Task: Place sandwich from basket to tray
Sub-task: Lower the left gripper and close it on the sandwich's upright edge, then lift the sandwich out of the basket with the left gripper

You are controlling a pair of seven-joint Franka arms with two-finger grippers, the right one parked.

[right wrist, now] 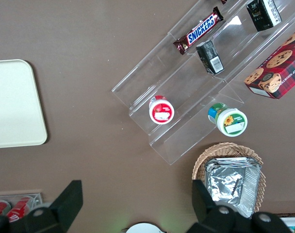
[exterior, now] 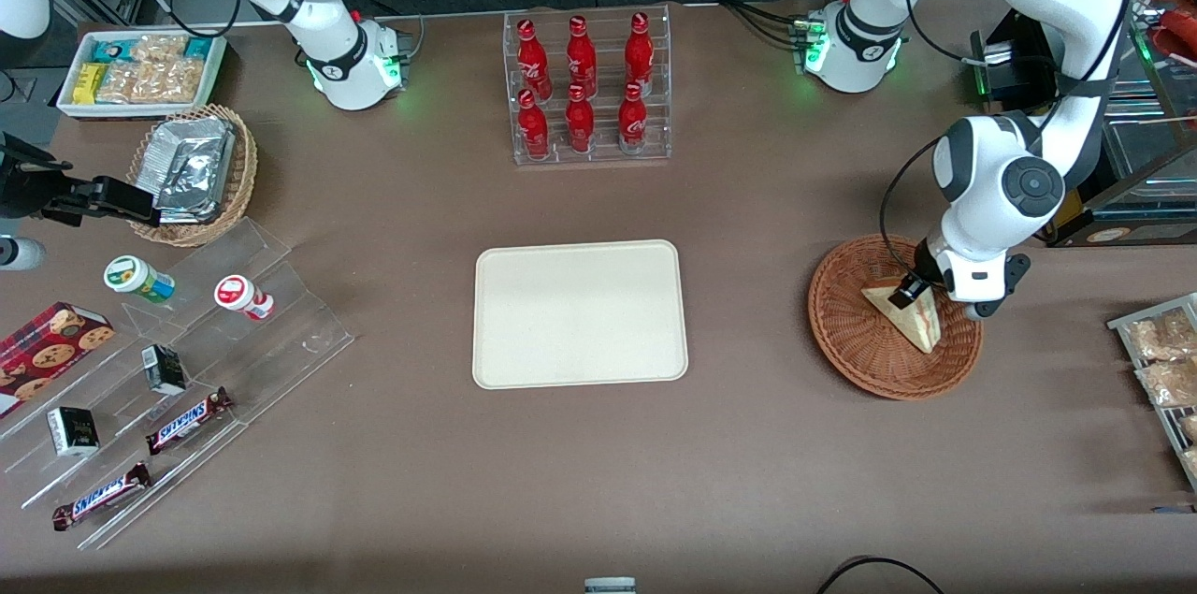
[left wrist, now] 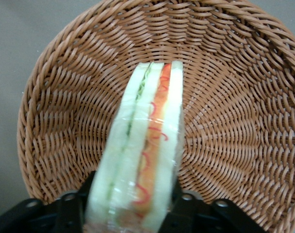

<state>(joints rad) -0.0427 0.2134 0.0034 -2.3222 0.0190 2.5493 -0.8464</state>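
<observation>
The sandwich (exterior: 915,321) is a wrapped pale bread wedge with red and green filling, standing on edge in the reddish-brown wicker basket (exterior: 842,332) toward the working arm's end of the table. My left gripper (exterior: 912,290) is down in the basket, shut on the sandwich at its wide end. In the left wrist view the sandwich (left wrist: 147,145) fills the gap between the black fingers (left wrist: 70,208), with the basket weave (left wrist: 235,121) all around it. The cream tray (exterior: 580,313) lies bare at the table's middle, apart from the basket; it also shows in the right wrist view (right wrist: 11,102).
A clear rack of red bottles (exterior: 587,89) stands farther from the camera than the tray. A tan basket of foil packets (exterior: 192,173), a white snack bin (exterior: 140,75) and clear steps with snacks (exterior: 178,369) lie toward the parked arm's end. Packets (exterior: 1160,360) lie beside the reddish-brown basket.
</observation>
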